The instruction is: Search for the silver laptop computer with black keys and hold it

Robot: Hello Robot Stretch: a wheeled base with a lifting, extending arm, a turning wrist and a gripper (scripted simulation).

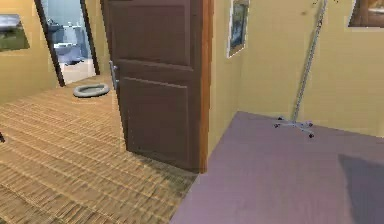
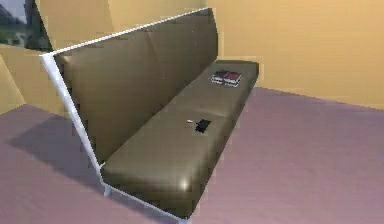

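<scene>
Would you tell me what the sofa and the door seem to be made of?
The sofa looks like dark leather or vinyl: smooth, with a soft sheen. The door looks like brown stained wood, matte, with recessed panels, though paint is possible.

Yellow walls [image 1: 340,70] frame a dark brown door [image 1: 155,75] at twelve o'clock in the forward view, plank floor [image 1: 60,150] at eight, purple carpet [image 1: 270,170] at four; the arm side view centres a dark sofa [image 2: 150,110].
</scene>
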